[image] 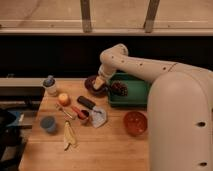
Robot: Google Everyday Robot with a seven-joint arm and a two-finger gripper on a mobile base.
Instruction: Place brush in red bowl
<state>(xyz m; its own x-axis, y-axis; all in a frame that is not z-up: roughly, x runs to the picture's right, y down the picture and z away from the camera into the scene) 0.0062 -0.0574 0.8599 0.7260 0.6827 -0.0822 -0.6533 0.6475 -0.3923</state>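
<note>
Brush (pixel 65 112): flat on counter (pixel 110 150), well left of red bowl
Red bowl (pixel 135 123): counter's front right
Pincer (pixel 99 83): spread wide, holding nothing, over dark maroon bowl (pixel 92 88)

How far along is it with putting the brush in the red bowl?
Nothing looks done: the red bowl holds no brush. Underway: the hand hangs open at the dark bowl, gripping nothing visible. Left: grasp the brush, which I can't pick out, and carry it to the red bowl.
</note>
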